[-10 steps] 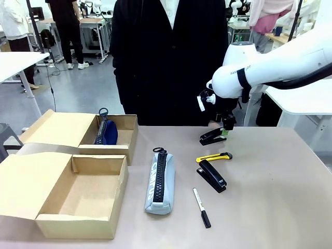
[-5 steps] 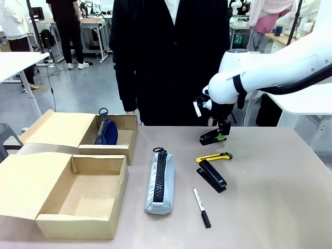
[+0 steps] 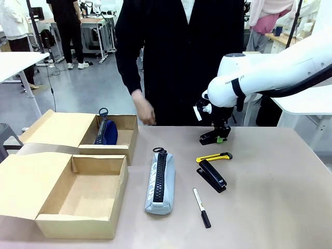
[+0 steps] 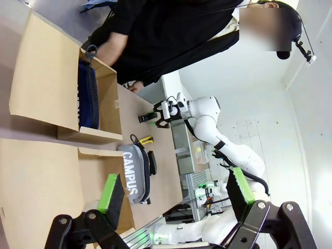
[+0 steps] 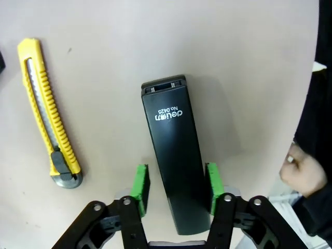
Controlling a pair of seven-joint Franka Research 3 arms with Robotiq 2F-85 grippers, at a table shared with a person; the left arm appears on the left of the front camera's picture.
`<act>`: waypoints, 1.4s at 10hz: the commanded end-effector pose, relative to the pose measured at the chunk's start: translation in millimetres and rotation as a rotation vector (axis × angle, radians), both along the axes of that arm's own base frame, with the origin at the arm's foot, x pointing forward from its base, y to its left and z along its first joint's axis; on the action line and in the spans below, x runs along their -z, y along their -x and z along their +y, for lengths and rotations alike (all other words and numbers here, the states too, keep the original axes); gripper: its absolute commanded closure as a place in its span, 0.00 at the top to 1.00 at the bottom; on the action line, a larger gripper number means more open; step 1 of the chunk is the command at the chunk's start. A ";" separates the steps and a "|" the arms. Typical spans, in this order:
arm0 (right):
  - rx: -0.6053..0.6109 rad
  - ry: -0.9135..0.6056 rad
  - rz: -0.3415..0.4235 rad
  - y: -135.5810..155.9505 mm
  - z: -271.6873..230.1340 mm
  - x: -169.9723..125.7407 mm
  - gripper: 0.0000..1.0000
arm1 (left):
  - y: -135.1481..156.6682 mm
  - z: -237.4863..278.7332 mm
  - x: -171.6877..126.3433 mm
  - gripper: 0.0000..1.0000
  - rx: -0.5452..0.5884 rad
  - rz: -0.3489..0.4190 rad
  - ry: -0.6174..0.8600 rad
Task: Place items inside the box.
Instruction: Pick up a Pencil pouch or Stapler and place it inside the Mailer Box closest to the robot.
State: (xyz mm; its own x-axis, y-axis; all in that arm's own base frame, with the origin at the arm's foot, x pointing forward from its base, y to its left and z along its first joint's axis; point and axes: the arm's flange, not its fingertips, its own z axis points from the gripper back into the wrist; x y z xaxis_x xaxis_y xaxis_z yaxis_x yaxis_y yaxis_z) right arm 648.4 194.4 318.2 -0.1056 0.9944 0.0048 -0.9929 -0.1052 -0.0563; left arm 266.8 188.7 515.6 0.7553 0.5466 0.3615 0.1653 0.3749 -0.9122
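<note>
My right gripper (image 3: 220, 138) is down over the far black stapler (image 3: 212, 137) on the table. In the right wrist view its green pads stand on either side of that stapler (image 5: 171, 135): one pad is close against it, and a strip of table shows at the other. A yellow utility knife (image 3: 213, 156), a second stapler (image 3: 211, 176) and a marker pen (image 3: 202, 201) lie nearer me. The grey pencil case (image 3: 160, 180) lies mid-table. The navy case (image 3: 105, 132) stands inside the far box (image 3: 116, 150). My left gripper (image 4: 175, 192) hangs open and holds nothing.
A second open cardboard box (image 3: 78, 227) sits at the near left with nothing inside, its flaps spread leftward. A person in black stands at the far edge, with one hand (image 3: 144, 111) raised beside the far box.
My right jaws have narrowed from wide open around the far stapler, and the wrist has shifted slightly left. The person's hand has come up near the far box.
</note>
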 end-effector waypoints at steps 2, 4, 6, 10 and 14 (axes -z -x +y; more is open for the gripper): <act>-0.017 0.018 -0.005 -5.6 -4.2 -6.2 0.00 | -0.3 -1.4 -1.3 1.00 0.000 -0.033 0.006; -0.018 0.022 0.003 -5.3 -4.8 -6.3 0.00 | -0.3 -1.4 -1.3 1.00 0.000 -0.033 0.006; 0.004 0.027 0.021 -2.9 -9.2 -9.2 0.00 | -0.3 -1.4 -1.3 1.00 0.000 -0.033 0.006; 0.266 -0.059 0.005 64.3 -130.2 -61.6 0.21 | -0.3 -1.4 -1.3 1.00 0.000 -0.033 0.006; 0.720 -0.428 0.224 206.8 -272.8 -52.3 0.21 | -0.3 -1.4 -1.3 1.00 0.000 -0.033 0.006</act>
State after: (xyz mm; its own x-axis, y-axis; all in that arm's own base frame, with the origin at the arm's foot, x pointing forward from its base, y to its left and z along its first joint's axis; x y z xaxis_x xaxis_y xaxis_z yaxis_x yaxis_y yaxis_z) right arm 476.7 -68.8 369.5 0.4863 0.8495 0.2045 -0.8713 0.4539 0.1865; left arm 266.3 188.2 516.8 0.7546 0.5454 0.3649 0.1680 0.3769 -0.9109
